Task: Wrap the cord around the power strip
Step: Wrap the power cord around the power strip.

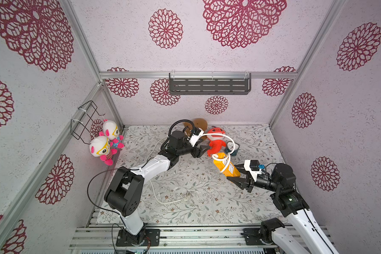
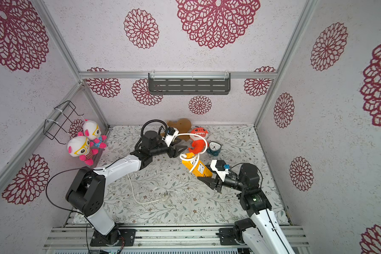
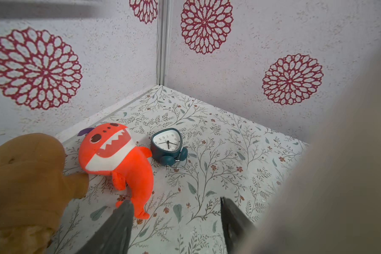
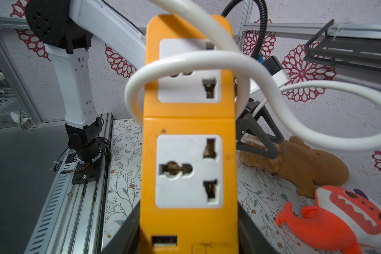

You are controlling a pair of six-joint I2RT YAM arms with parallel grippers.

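Our right gripper (image 1: 233,172) clamped on the orange power strip (image 1: 226,166), white cord (image 1: 229,139) looped around it, our left gripper (image 3: 175,201) nearby, jaws apart, beside an orange shark plush (image 3: 119,158).

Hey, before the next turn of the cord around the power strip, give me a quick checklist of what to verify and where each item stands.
1. Hold: right gripper shut on the power strip: ok.
2. Wrap: cord looped round the strip's far end: ok, one turn shows.
3. Feed: left gripper holding the cord: not ok, jaws open and empty.
4. Snag: cord clear of the left arm: cannot tell, it passes behind the wrist.
5. Slack: plug lying free on the table: ok.
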